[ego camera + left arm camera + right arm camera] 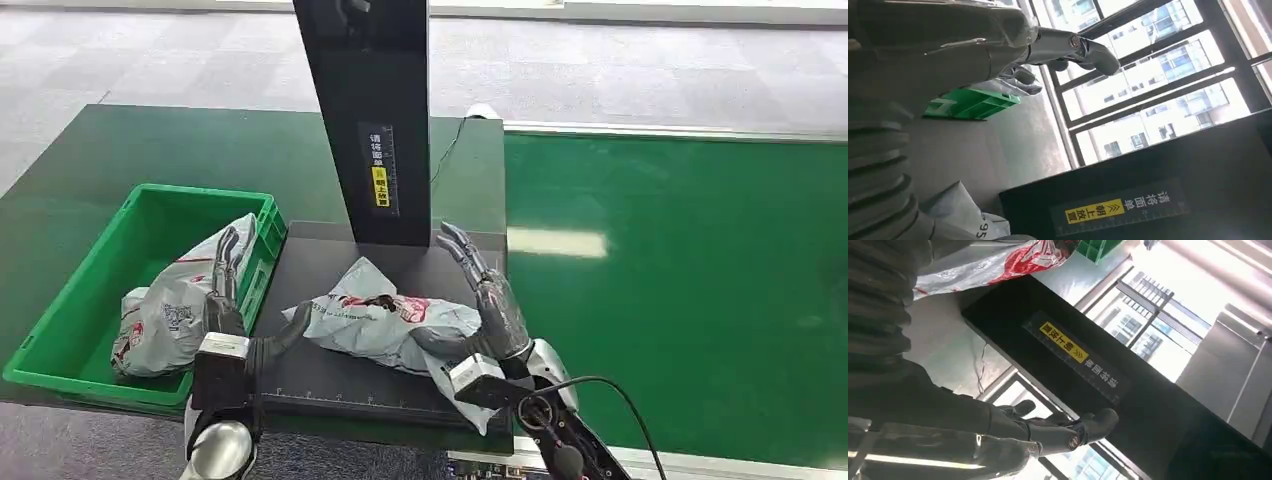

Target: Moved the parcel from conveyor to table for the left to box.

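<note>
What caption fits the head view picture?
Both open robot hands, left hand and right hand, flank a grey plastic parcel on the black platform.

A black upright post bearing a yellow label stands behind the black platform.

Left arm: seen entering at lower left of head view, forearm raised.
Left hand: fingers extended and apart, nothing held.
Right arm: seen entering at lower right, angled inward.
Right hand: fingers spread upward, nothing gripped.
</note>
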{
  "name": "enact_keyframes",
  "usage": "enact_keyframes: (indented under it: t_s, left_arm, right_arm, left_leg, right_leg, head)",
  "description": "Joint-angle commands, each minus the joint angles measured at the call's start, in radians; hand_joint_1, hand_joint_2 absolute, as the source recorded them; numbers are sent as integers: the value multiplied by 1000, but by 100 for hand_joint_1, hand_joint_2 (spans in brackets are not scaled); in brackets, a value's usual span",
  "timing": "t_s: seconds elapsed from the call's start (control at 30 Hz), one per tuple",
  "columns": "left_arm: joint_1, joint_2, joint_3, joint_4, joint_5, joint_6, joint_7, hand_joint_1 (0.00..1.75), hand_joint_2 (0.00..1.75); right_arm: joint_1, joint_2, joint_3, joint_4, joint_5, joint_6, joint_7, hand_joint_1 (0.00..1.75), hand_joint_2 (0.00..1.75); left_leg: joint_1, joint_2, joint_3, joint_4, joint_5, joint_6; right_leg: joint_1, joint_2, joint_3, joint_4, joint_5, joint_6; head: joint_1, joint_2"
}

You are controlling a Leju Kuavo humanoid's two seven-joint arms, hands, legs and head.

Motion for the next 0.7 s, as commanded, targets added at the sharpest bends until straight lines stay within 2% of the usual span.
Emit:
enact_keyframes:
  t_s: [0.03, 0.1, 0.2, 0.4, 0.57, 0.63, 0.7]
  left_arm:
    - [-5, -1, -9, 19, 0, 1, -1, 0, 175]
    - [-5, -1, -9, 19, 0, 1, -1, 0, 175]
    - [0, 6, -29, 13, 14, -16, 17, 0, 175]
    - [-1, 88, -163, 97, -92, -326, 186, 0, 175]
    - [-45, 107, -253, 263, -294, -447, 296, 0, 175]
    - [-67, 104, -283, 333, -338, -505, 315, 0, 175]
    - [-70, 101, -285, 346, -342, -502, 311, 0, 175]
  right_arm:
    - [-11, 0, -19, -1, -6, 0, -2, 0, 175]
    - [-11, 0, -19, -1, -6, 0, -2, 0, 175]
    - [-5, 12, -48, -20, -122, 5, -18, 0, 175]
    - [-1, 30, -105, -61, -279, -11, -2, 0, 175]
    - [6, 6, -93, -53, -317, -13, -5, 0, 175]
    - [-8, 8, -87, -40, -322, -10, 0, 0, 175]
    - [-11, 9, -86, -37, -323, -9, 0, 0, 175]
  left_leg:
    - [0, -2, 0, 0, 0, 1]
    - [1, -3, 0, 0, 0, 1]
    - [1, -3, 0, 0, 0, 1]
    - [0, -4, 1, 0, 0, 1]
    - [0, -4, 2, -2, 0, 1]
    - [0, -4, 2, -2, 1, 1]
    - [0, -4, 2, -2, 1, 1]
  right_leg:
    - [0, 2, 0, 0, 0, 0]
    - [0, 3, 0, -1, 0, 0]
    - [1, 4, 1, -1, 0, -1]
    - [0, 3, 1, -1, 0, -1]
    - [0, 1, 3, -2, 0, -1]
    - [0, 1, 2, -2, 0, -1]
    - [0, 2, 2, -2, 0, -1]
  head:
    - [0, 0]
    - [0, 0]
    - [0, 0]
    - [0, 0]
    - [0, 0]
    - [0, 0]
    - [0, 0]
